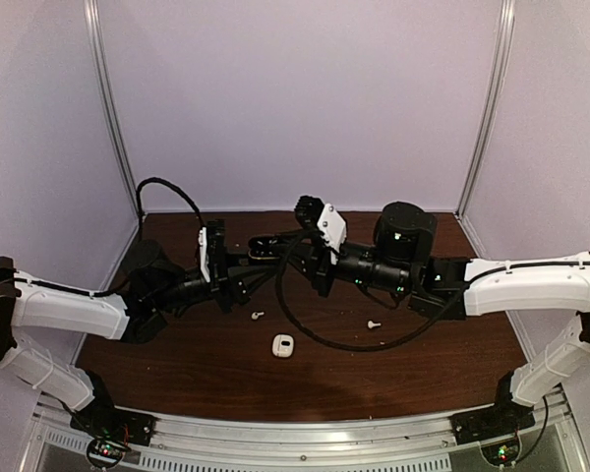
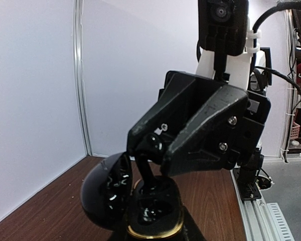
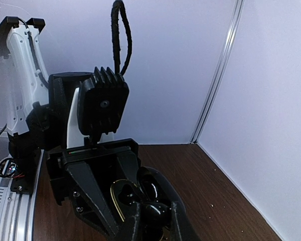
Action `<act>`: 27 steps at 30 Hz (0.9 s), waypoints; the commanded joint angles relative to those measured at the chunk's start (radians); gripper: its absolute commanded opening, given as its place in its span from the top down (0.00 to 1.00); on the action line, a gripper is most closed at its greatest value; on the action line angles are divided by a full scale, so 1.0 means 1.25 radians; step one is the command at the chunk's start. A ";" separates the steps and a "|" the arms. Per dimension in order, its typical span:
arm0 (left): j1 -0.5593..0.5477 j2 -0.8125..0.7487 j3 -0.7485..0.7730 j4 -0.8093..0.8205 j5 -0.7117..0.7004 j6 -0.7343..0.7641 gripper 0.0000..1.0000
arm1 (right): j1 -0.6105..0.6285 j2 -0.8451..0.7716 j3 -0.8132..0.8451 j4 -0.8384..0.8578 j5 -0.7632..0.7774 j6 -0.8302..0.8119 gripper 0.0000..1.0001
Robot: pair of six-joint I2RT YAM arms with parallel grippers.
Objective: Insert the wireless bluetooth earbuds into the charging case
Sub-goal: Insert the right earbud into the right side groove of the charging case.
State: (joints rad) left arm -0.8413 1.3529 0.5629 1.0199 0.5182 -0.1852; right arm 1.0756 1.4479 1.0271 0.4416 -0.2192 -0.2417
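A: Nearest first, what have we got?

B: On the table (image 1: 177, 366), the white case (image 1: 282, 345). It's on the near side of both claws, roughly under the gap between them and touching neither. It's too small for us to call which way it faces.

A: Next?

B: The left white earbud (image 1: 257, 316), on the near side of the left claw (image 1: 254, 253) and well apart from it. The right white earbud (image 1: 373, 324) is on the near side of the right claw (image 3: 155, 210), out toward that claw's arm. We read both as lying flat with the long axis roughly left-right. We can't tell which end is the stem.

A: Left claw state?

B: Clamped around the black case (image 2: 153, 213) and holding it off the table. The case sits just past the claw's tips, mouth facing up, gold rim showing. The lid is flipped back to the left in the left wrist view.

A: Right claw?

B: Nearly closed, pinching the black earbud (image 3: 159, 215) between its fingertips. The claw comes in above the case mouth, so the earbud is right over the wells. We can't tell whether it touches the case.

A: Earbud axis?

B: It shows as a round glossy blob from both wrists, so we can't tell its long axis or where it points.

A: Anything in the wells?

B: They're black on black and glossy, so we can't tell.
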 commanded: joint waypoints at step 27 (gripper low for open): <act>-0.002 -0.007 0.020 0.060 -0.006 -0.002 1.00 | -0.004 -0.009 -0.049 -0.006 -0.029 -0.002 0.72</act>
State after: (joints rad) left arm -0.8417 1.3518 0.5625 1.0168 0.4973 -0.1856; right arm 1.0756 1.4467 0.9787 0.4633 -0.2459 -0.2409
